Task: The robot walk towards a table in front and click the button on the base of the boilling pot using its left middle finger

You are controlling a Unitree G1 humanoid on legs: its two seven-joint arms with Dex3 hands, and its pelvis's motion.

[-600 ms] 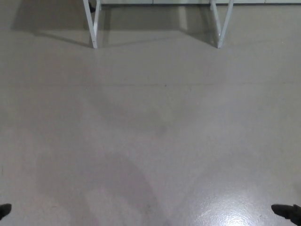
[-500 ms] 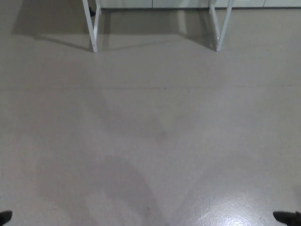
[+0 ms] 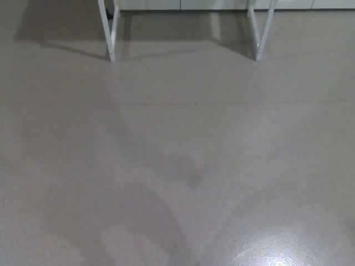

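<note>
Only the white legs of a table show, a left pair (image 3: 110,30) and a right pair (image 3: 261,30), standing at the top of the head view. The tabletop, the boiling pot and its button lie beyond the top edge. Neither of my hands appears in the picture.
Grey floor (image 3: 183,166) fills nearly the whole view, with a bright glare patch (image 3: 272,252) at the bottom right. A pale wall base or cabinet front (image 3: 183,4) runs behind the table legs. The table's shadow (image 3: 166,33) lies under the legs.
The dark tips of both hands at the bottom corners have dropped out of the picture. The view itself has shifted slightly.
</note>
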